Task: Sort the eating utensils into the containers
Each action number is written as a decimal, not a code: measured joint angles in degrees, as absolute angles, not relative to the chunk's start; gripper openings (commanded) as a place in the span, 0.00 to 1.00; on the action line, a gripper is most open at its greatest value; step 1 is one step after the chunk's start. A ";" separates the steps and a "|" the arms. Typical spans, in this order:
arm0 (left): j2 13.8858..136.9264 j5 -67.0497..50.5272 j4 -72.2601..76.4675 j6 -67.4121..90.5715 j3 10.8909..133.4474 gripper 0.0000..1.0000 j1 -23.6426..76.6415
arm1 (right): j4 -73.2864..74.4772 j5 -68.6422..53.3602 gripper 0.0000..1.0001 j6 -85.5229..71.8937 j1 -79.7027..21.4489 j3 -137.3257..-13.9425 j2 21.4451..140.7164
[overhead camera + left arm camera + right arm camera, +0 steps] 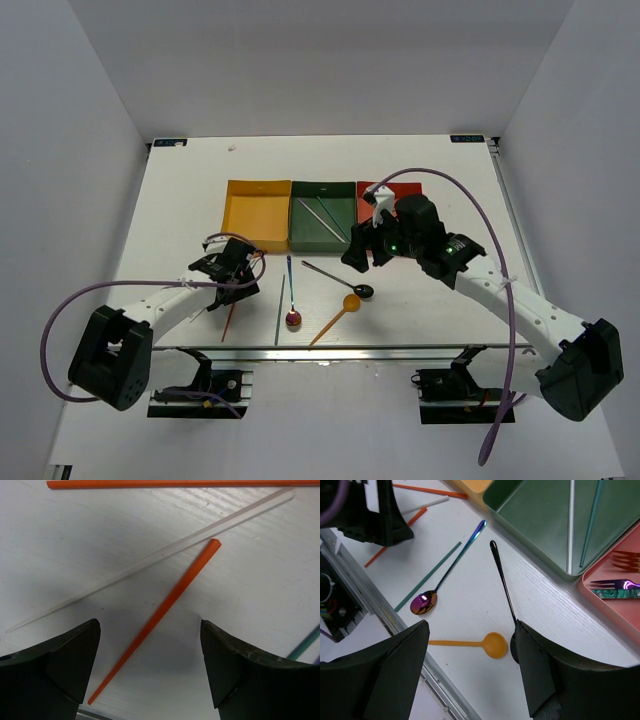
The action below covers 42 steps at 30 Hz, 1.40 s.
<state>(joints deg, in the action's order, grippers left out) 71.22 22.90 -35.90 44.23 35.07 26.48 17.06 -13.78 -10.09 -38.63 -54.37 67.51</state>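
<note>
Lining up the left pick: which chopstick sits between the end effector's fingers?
The slanting orange chopstick, centred below the open left end effector. The clear chopstick lies beyond it, the second orange chopstick farther still.

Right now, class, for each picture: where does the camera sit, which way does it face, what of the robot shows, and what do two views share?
Top external: above and behind the bases, facing down on the table; both arms show.
Left wrist: on the left arm, facing down at an orange chopstick; open jaws below.
Right wrist: on the right arm, facing down at a purple spoon and green tray; open jaws below.
Shared: top and right wrist both show that spoon.
</note>
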 measured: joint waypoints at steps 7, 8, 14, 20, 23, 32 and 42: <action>73.97 21.98 -29.71 44.66 33.17 0.81 25.87 | 15.11 -14.72 0.74 -11.49 -38.76 -53.41 64.84; 74.13 22.09 -28.95 44.31 33.06 0.79 25.87 | 14.94 -14.76 0.74 -11.64 -38.79 -53.41 64.62; 73.73 21.67 -25.34 42.89 32.18 0.61 25.82 | 14.81 -14.72 0.74 -12.40 -39.11 -53.39 63.48; 73.80 18.85 -21.87 42.00 31.73 0.49 25.89 | 14.81 -14.48 0.74 -13.41 -39.13 -53.25 62.06; 73.82 17.72 -20.58 42.00 31.55 0.46 26.39 | 14.81 -14.13 0.74 -13.80 -39.13 -52.71 61.30; 77.62 19.35 -17.47 42.04 32.88 0.35 31.18 | 14.83 -13.45 0.74 -15.11 -39.13 -52.58 59.22; 80.27 25.34 -15.35 42.74 33.41 0.27 35.24 | 14.81 -13.41 0.75 -15.94 -39.13 -51.53 58.37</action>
<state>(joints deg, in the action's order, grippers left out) 80.27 25.34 -15.35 42.74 33.41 35.24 14.81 -13.41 -15.94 -39.13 -51.53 58.37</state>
